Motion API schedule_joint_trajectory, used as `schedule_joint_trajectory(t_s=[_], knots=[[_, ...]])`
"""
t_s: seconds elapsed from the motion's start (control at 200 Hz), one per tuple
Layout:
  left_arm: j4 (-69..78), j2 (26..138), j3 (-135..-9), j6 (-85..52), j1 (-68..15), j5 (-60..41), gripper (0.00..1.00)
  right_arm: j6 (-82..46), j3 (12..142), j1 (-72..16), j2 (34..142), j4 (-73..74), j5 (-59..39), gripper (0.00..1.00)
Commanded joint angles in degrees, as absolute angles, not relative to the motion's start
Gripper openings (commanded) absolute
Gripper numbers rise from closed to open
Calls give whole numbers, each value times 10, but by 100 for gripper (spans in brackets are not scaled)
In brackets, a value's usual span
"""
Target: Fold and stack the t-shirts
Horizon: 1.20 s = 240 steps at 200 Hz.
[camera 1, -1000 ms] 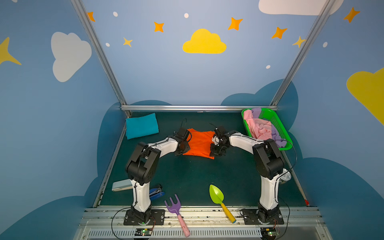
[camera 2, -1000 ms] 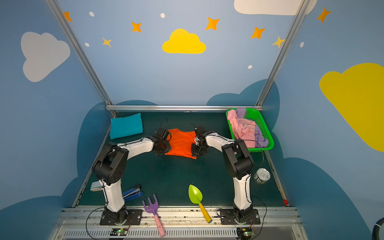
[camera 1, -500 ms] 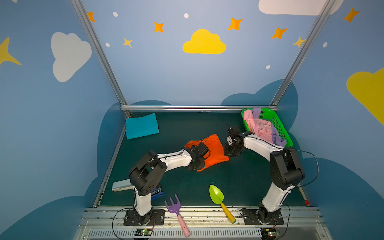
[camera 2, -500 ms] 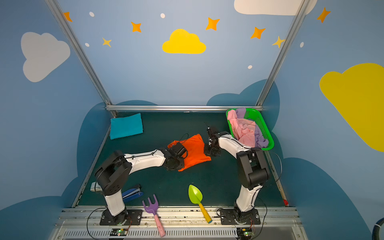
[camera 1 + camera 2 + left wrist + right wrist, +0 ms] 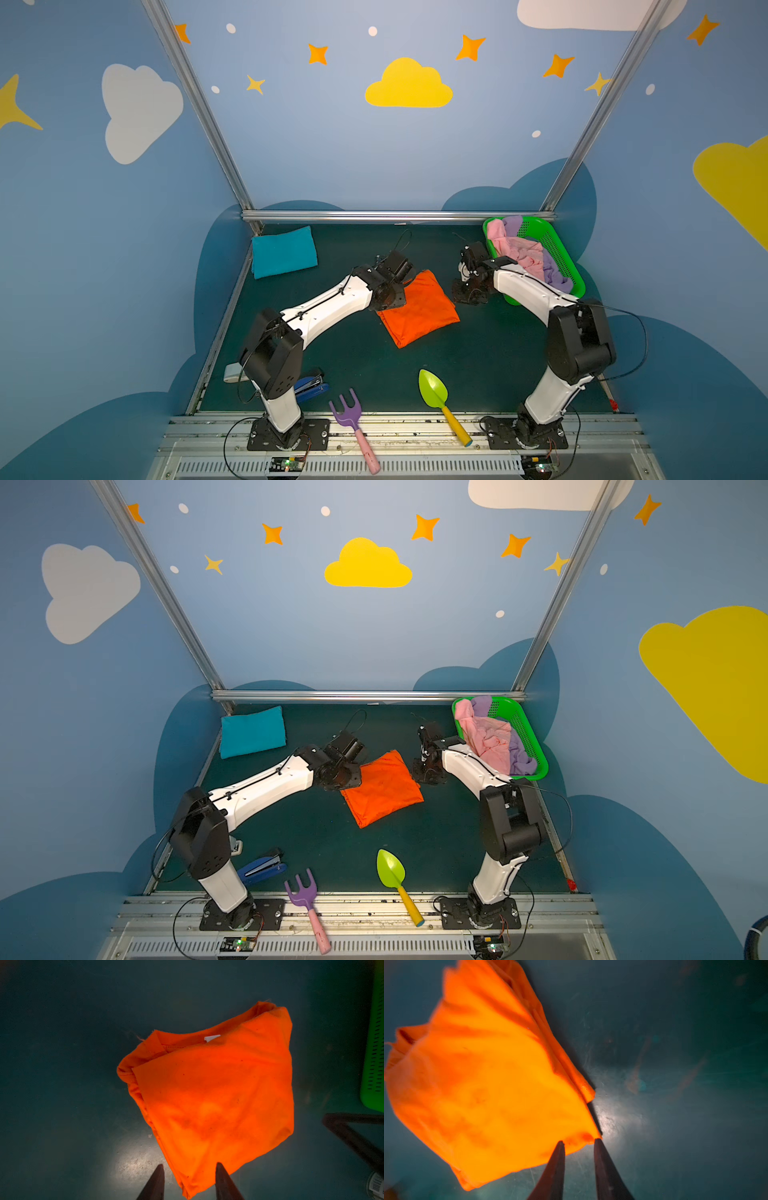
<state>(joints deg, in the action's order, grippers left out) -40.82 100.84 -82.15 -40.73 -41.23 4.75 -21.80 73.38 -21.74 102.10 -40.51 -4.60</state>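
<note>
A folded bright orange t-shirt (image 5: 419,311) (image 5: 384,787) lies flat mid-mat, its white neck label showing in the left wrist view (image 5: 218,1095). My left gripper (image 5: 392,301) (image 5: 190,1167) hovers at the shirt's left corner, open, that corner lying loose below its fingers. My right gripper (image 5: 467,297) (image 5: 578,1141) stands open at the shirt's right corner (image 5: 488,1095), fingertips just above the cloth edge. A folded teal t-shirt (image 5: 284,251) lies at the far left. Pink (image 5: 519,251) and lilac (image 5: 555,274) t-shirts sit crumpled in the basket.
A green mesh basket (image 5: 557,245) (image 5: 374,1043) stands at the far right, close behind my right arm. Along the near edge lie a green spade (image 5: 434,390), a purple rake (image 5: 347,409) and a blue stapler (image 5: 311,388). Metal rails bound the mat.
The orange shirt was carried right and towards the front, then laid down flat. My left gripper opened and drew back off it. The right jaws widened a little.
</note>
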Motion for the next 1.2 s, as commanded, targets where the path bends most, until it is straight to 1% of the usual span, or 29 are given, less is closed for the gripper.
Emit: schedule_joint_trajectory(t_s=[0.0, 0.08, 0.135, 0.21, 0.27, 0.39, 0.476, 0.561, 0.631, 0.661, 0.751, 0.876, 0.896, 0.961, 0.991, 1.081, 1.146, 1.196], knots=[[-444, 1064, -822, -406, -415, 39, 44, -215, 730, -218, 1054, -382, -96, 26], [-427, 1089, -813, -412, -411, 33, 50, -219, 726, -220, 1073, -373, -109, 27], [-416, 1108, -810, -416, -407, 32, 50, -223, 719, -224, 1081, -366, -121, 26], [-406, 1138, -810, -421, -396, 26, 41, -230, 702, -233, 1084, -353, -131, 26], [-393, 1157, -809, -422, -383, 24, 35, -237, 688, -246, 1081, -343, -134, 26], [-384, 1193, -828, -401, -339, 48, 30, -261, 658, -280, 1073, -318, -149, 26], [-388, 1223, -873, -372, -299, 56, 30, -287, 640, -314, 1068, -294, -172, 26], [-418, 1255, -955, -340, -273, 65, 30, -320, 620, -347, 1054, -258, -190, 27], [-445, 1272, -1025, -316, -267, 76, 33, -346, 599, -359, 1028, -224, -201, 29], [-455, 1275, -1051, -309, -266, 78, 35, -354, 590, -360, 1013, -213, -201, 29], [-482, 1266, -1103, -299, -273, 81, 43, -363, 569, -360, 950, -205, -169, 33], [-500, 1221, -1099, -310, -304, 94, 43, -370, 533, -347, 848, -213, -101, 43], [-501, 1211, -1092, -313, -313, 95, 42, -373, 527, -342, 836, -214, -96, 42], [-499, 1182, -1061, -320, -346, 100, 37, -386, 504, -323, 800, -214, -94, 31], [-494, 1169, -1043, -323, -364, 101, 37, -392, 492, -313, 788, -211, -97, 28], [-481, 1146, -999, -335, -415, 96, 38, -408, 459, -278, 769, -194, -130, 27], [-476, 1142, -977, -350, -445, 94, 41, -411, 448, -261, 777, -189, -155, 29], [-469, 1144, -965, -357, -463, 88, 46, -408, 447, -251, 794, -189, -172, 31]])
